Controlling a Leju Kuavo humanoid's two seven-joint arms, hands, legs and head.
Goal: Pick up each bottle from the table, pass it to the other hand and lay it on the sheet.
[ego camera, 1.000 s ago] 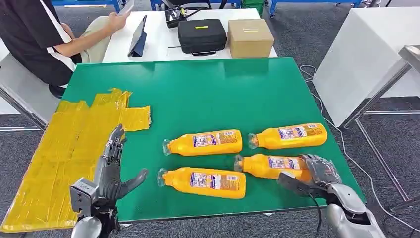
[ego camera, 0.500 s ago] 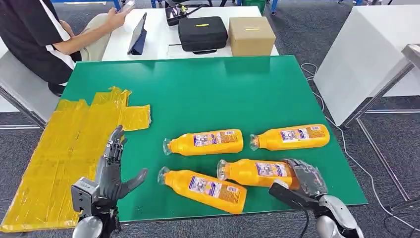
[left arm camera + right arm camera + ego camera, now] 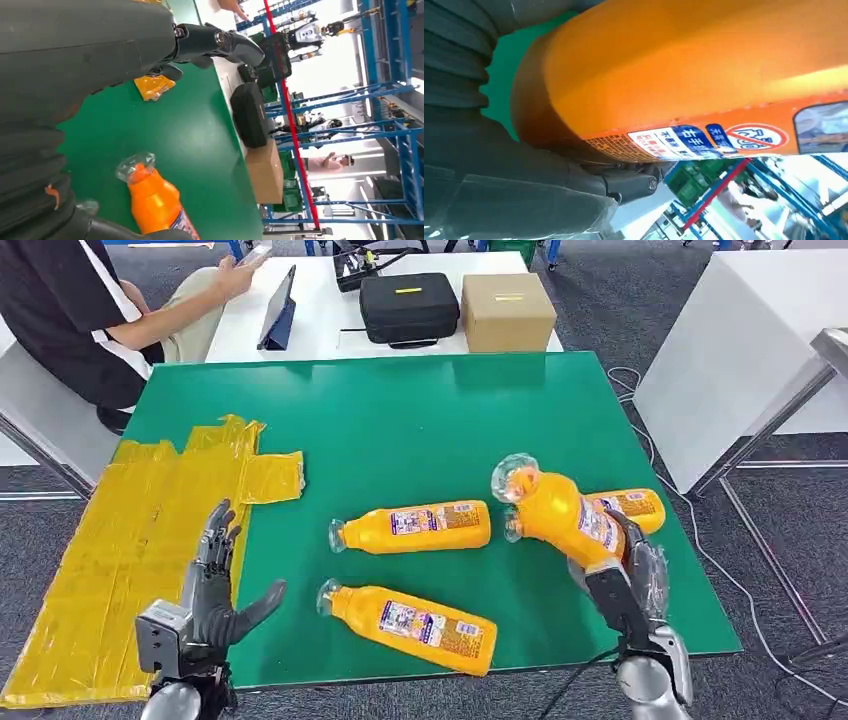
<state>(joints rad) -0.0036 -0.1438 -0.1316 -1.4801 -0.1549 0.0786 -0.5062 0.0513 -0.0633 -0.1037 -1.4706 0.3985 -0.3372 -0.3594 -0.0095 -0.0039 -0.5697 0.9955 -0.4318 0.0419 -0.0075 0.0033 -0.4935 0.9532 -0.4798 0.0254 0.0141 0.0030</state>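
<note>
My right hand grips the base end of an orange bottle and holds it above the green table, tilted, with its clear cap up and toward the left. In the right wrist view the bottle lies against the hand. Three more orange bottles lie on the table: one in the middle, one near the front edge, and one partly behind the held bottle. The yellow sheet covers the table's left side. My left hand hovers open by the sheet's edge, its fingers spread beside the front bottle.
A person sits at the far left by a white table carrying a tablet, a black case and a cardboard box. A white block stands to the right, beyond the table's right edge.
My right hand has lifted its bottle off the table and tipped the cap end upward. The front bottle was nudged askew. My left hand has drifted slightly left.
</note>
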